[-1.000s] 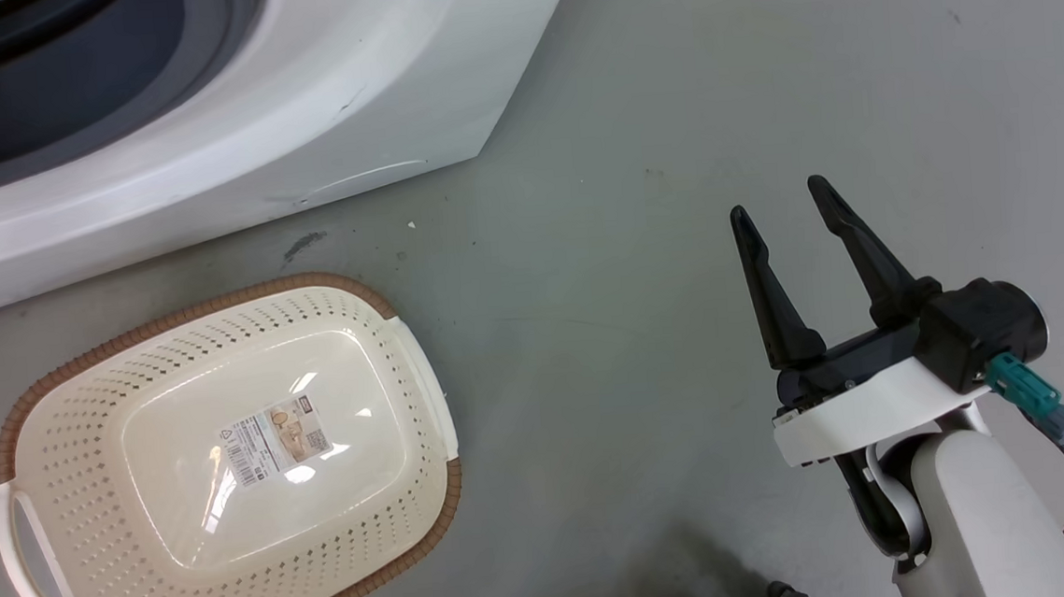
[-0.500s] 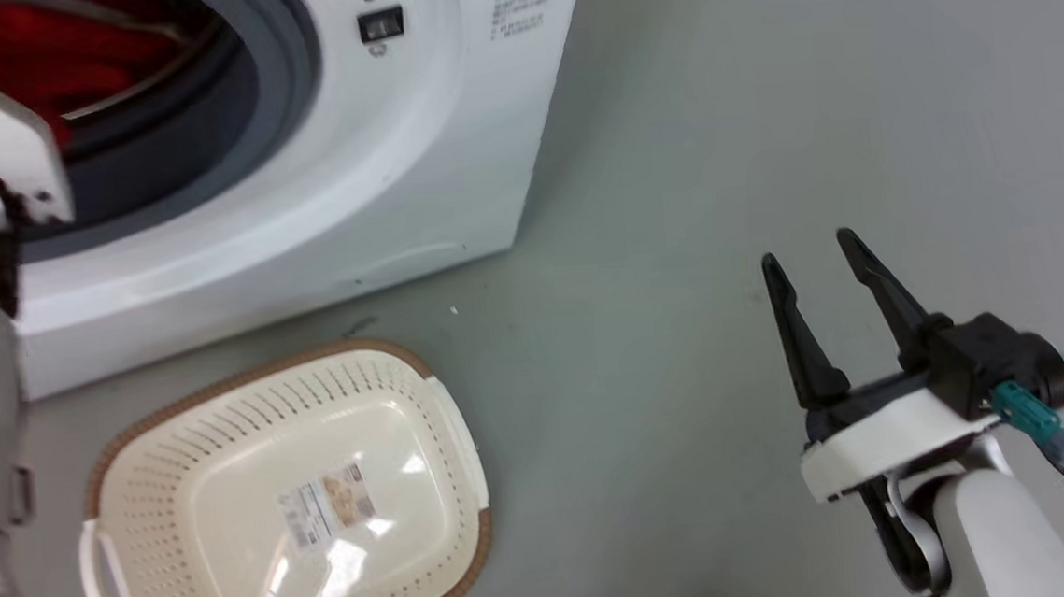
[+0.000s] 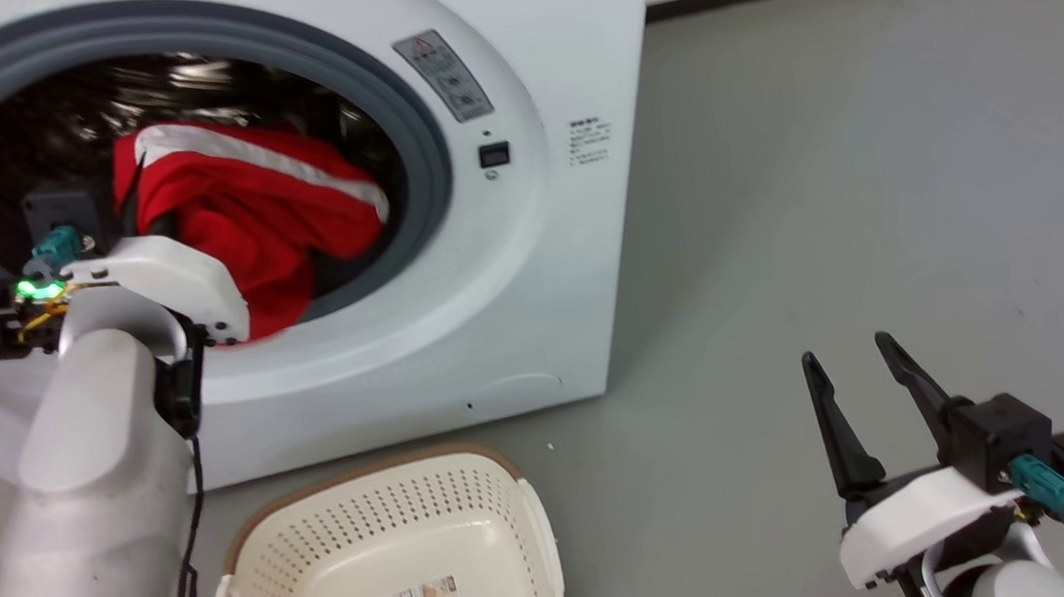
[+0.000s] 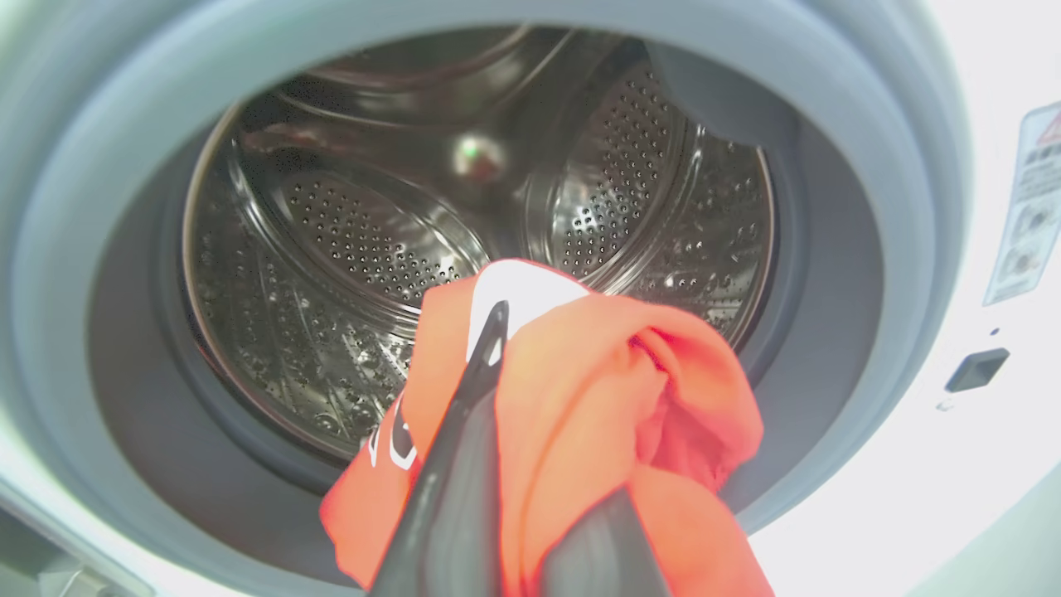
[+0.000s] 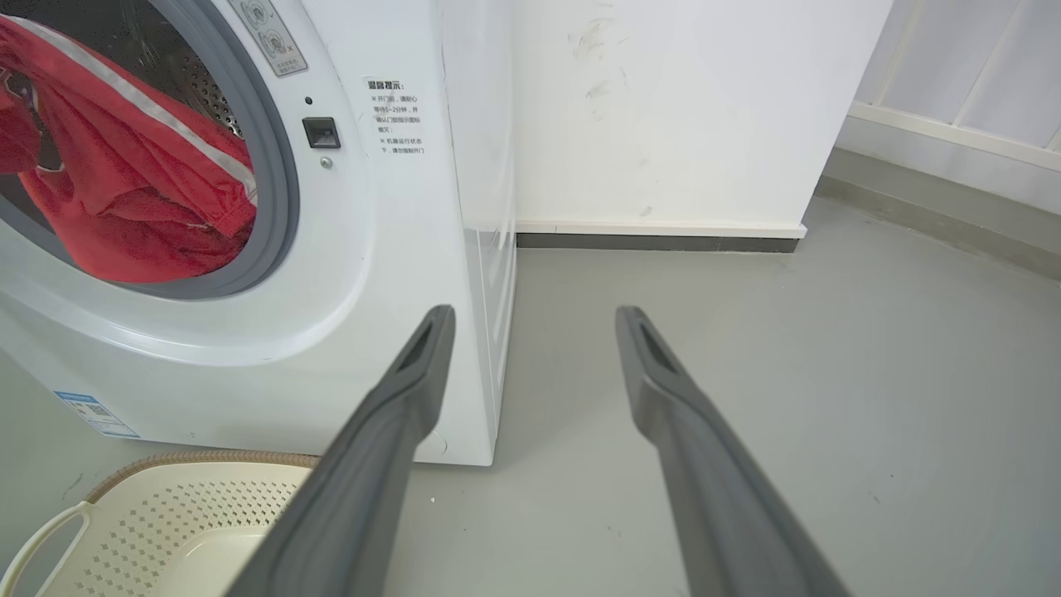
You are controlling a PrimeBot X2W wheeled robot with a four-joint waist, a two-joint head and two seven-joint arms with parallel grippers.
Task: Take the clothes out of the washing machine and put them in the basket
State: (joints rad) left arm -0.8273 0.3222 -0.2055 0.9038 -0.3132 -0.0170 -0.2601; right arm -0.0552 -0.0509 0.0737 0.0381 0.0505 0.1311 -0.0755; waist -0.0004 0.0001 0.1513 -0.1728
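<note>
The red clothes (image 3: 255,224) with a white trim band hang in the round porthole of the white washing machine (image 3: 511,272), partly over its grey rim. My left gripper (image 3: 142,190) reaches into the opening, mostly hidden behind its wrist. In the left wrist view the left gripper (image 4: 539,332) is shut on the clothes (image 4: 597,390), which drape over its fingers in front of the steel drum (image 4: 373,249). The cream basket (image 3: 398,523) stands on the floor below the door opening. My right gripper (image 3: 845,350) hovers open over the floor at the lower right, holding nothing.
Grey floor (image 3: 814,176) stretches to the right of the washer. In the right wrist view a white wall (image 5: 680,108) with a skirting board stands behind the washing machine (image 5: 390,249), and the basket (image 5: 166,514) sits at the lower left, beside the open right gripper (image 5: 537,313).
The head camera has tilted up, so the porthole, the clothes and my left arm have come into view and the basket has slid to the bottom edge. The right gripper stays open.
</note>
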